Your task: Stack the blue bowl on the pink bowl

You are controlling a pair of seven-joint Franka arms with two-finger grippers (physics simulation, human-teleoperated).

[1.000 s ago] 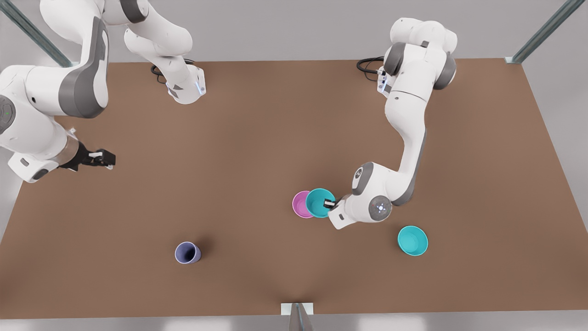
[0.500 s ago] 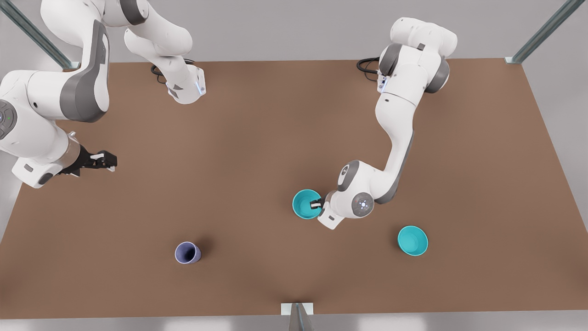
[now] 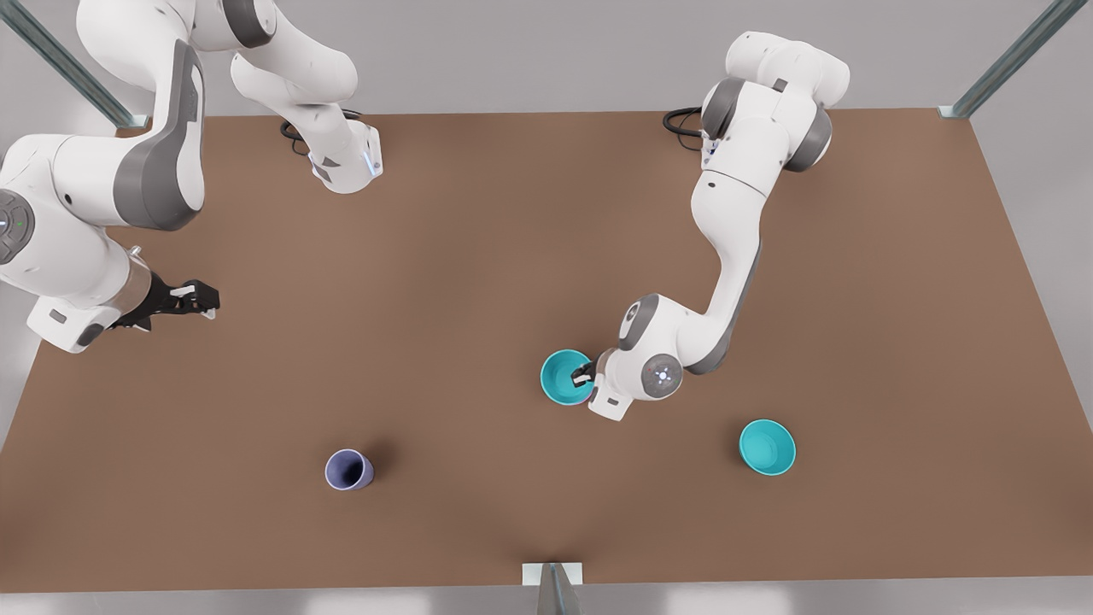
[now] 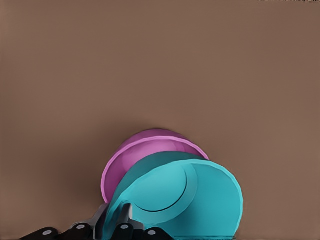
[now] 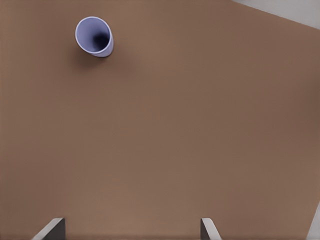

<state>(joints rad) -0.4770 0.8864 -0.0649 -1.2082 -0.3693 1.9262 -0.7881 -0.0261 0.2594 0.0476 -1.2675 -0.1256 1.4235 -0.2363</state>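
The blue bowl [image 3: 564, 377] sits directly over the pink bowl in the front view and covers it. My left gripper [image 3: 586, 376] is shut on the blue bowl's rim, on the side toward the front view's right. In the left wrist view the blue bowl [image 4: 185, 197] is tilted in my left gripper [image 4: 120, 222], and the pink bowl [image 4: 142, 150] peeks out from beneath it. Whether the two bowls touch, I cannot tell. My right gripper [image 3: 201, 301] waits open at the front view's far left, above bare table.
A second turquoise bowl [image 3: 767, 447] rests alone toward the front view's right. A purplish-blue cup [image 3: 348, 470] stands near the front edge, also seen from the right wrist [image 5: 94, 36]. The brown table [image 3: 478, 256] is bare elsewhere.
My left gripper carried the blue bowl toward the front view's left until it covered the pink bowl. The right arm has barely shifted.
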